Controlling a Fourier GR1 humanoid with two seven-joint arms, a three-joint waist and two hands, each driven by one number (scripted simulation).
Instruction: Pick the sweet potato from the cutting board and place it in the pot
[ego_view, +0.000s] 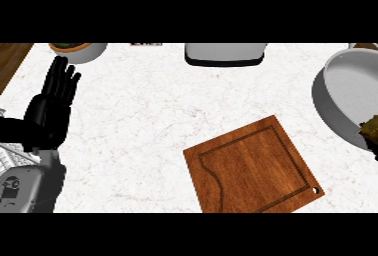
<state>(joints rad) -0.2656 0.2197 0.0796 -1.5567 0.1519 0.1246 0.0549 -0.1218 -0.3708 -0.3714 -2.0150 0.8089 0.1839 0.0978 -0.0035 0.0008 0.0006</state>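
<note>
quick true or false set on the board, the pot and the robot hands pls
1. The wooden cutting board has nothing lying on it. True.
2. The grey pot stands at the view's left edge. False: it is at the right edge.
3. The left robot hand is open, fingers straight and pointing up. True.
4. The left robot hand is touching the cutting board. False: it rests apart from it, near the left edge.
5. The cutting board lies tilted on the white counter. True.
</note>
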